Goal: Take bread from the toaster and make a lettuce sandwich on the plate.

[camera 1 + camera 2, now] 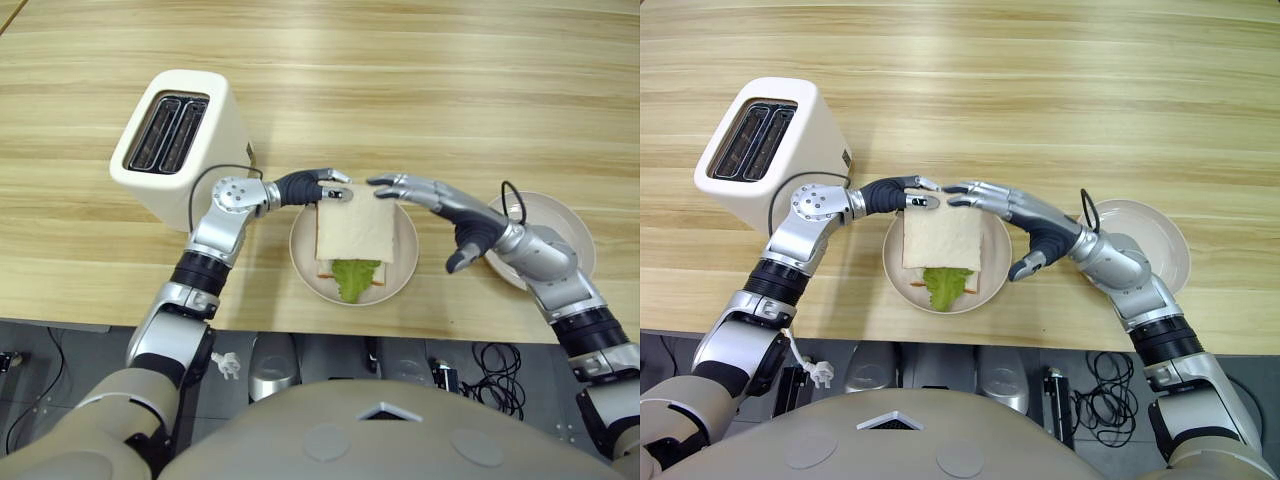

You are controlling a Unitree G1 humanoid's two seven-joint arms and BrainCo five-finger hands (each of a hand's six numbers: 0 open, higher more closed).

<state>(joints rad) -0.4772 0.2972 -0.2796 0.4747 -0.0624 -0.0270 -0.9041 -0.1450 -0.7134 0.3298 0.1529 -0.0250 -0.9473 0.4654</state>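
Bread over lettuce on plate, perhaps another slice beneath.

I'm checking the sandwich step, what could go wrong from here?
The left hand and right hand sit at the far edge of the top slice; withdrawing might drag it askew. The lettuce pokes out toward the plate rim and could slide out. The right forearm over the second plate may nudge it.

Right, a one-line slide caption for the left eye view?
Left hand and right hand at the far edge of the top bread slice, lettuce peeking out on the plate, toaster alongside.
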